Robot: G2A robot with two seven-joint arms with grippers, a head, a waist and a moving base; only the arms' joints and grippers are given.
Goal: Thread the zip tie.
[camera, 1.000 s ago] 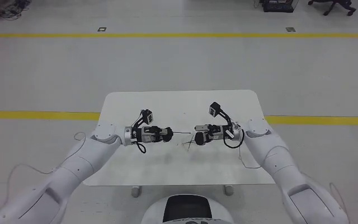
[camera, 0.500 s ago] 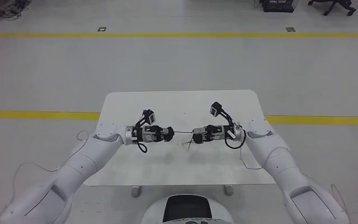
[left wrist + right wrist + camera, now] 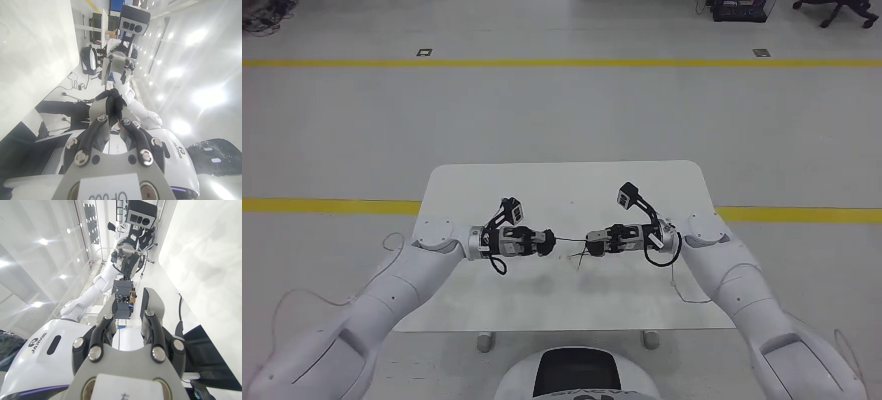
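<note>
Slowly the gap is closing: during the last second the left hand (image 3: 540, 240) slid a little toward the right one, and the right hand (image 3: 594, 242) also came a small step inward, so both now face each other, near together, above the middle of the tabletop (image 3: 642, 185). The left hand is clamped on the zip tie (image 3: 567, 240), and in the left wrist view I see the black material pinched at its tips. From there a thin dark strand runs across toward the right hand, and a loose end hangs down just beside that hand, above the tabletop. The right hand is spread apart with nothing between its two sides, as far as the right wrist view shows. I cannot tell from above if the strand's tip already touches it. I judge the threading is not yet done; the approach only lines up the free end, and a small error in height could make it miss.
</note>
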